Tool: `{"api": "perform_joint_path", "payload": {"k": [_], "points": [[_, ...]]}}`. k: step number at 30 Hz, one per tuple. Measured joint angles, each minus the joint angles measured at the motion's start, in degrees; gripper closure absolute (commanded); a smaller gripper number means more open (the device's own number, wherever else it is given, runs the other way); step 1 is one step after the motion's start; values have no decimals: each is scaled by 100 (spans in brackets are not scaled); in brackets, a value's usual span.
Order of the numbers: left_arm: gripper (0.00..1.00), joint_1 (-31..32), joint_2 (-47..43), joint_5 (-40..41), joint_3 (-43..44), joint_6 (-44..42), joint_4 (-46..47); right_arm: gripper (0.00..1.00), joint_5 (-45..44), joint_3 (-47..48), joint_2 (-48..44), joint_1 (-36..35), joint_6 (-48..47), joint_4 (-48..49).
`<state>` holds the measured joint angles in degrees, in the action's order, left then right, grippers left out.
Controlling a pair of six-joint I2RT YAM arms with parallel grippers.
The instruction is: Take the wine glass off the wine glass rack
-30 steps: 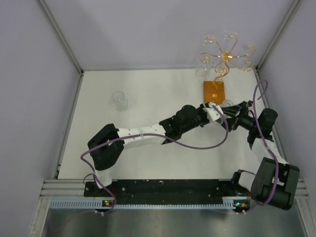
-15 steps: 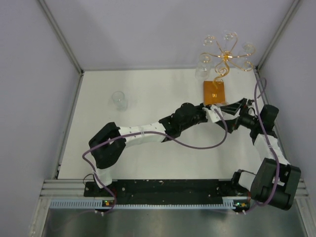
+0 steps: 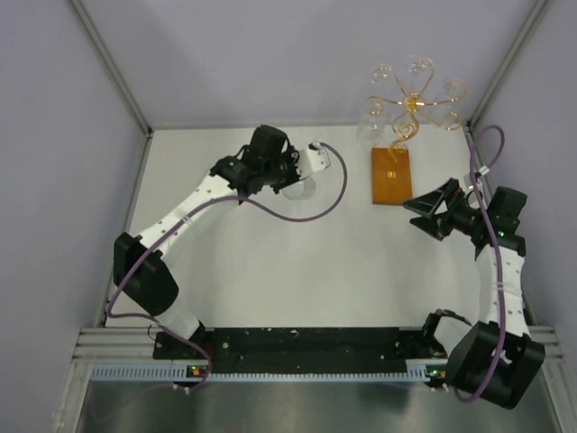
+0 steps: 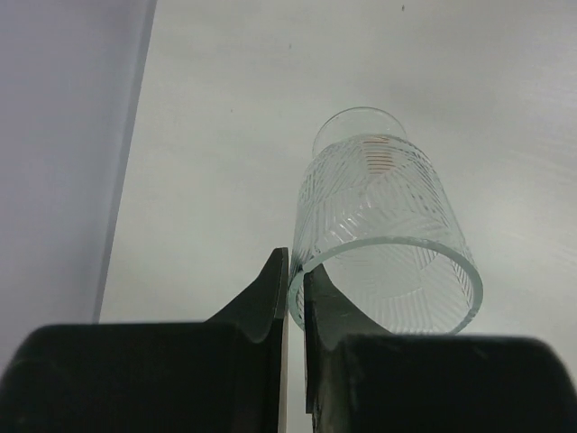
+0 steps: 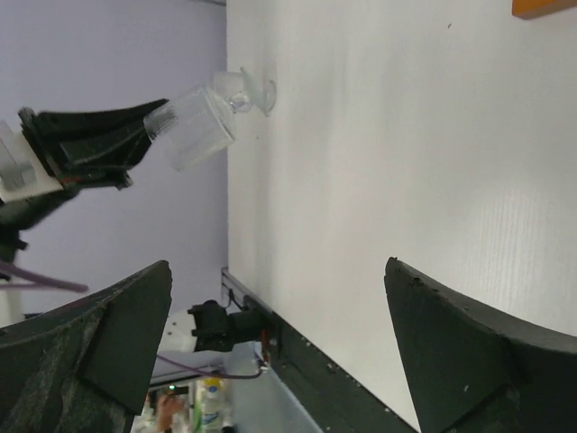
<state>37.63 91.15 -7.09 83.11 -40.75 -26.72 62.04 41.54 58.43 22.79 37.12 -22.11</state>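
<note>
Right hand (image 3: 416, 213) at near right of counter (image 3: 270, 280): fingers spread wide, nothing between them. Further back, towards centre, left hand (image 4: 296, 271) pressed together, pinching the rim of the wine glass (image 4: 383, 225), one finger inside the bowl and one outside. Glass has a cut pattern and is tilted, foot pointing away from the hand; contact with counter cannot be told. It is left of the wine glass rack (image 3: 412, 104), apart from it. Rack stands far right on orange-brown base (image 3: 392, 176), other glasses (image 3: 370, 126) hanging from its scrolls.
</note>
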Motion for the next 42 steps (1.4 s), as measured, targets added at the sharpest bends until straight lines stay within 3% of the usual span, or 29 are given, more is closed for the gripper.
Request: {"api": "perform_joint_path", "payload": {"k": [6,13,20,29,33,36,38,42], "points": [[100,-719,1174,-122,2273,-31,-2415,1,-337,94,-409,0,-680,-341],[100,-1255,2516,96,3464,33,-3901,1,-549,96,-411,0,-1097,-621],[100,-1462,3521,455,4321,33,-4520,1,-549,170,-442,0,-1377,-807],[100,-1829,3814,566,4452,-46,-4677,1,-544,170,-522,37,-1475,-883],[75,-1978,3899,535,4465,-57,-4697,1,-542,170,-505,46,-1513,-892],[49,-2037,3899,542,4465,24,-4653,1,-540,170,-498,61,-1517,-905],[40,-2046,3899,549,4459,68,-4542,1,-540,173,-479,61,-1526,-914],[34,-2044,3823,542,4356,205,-4210,1,-538,177,-435,61,-1521,-933]]}}
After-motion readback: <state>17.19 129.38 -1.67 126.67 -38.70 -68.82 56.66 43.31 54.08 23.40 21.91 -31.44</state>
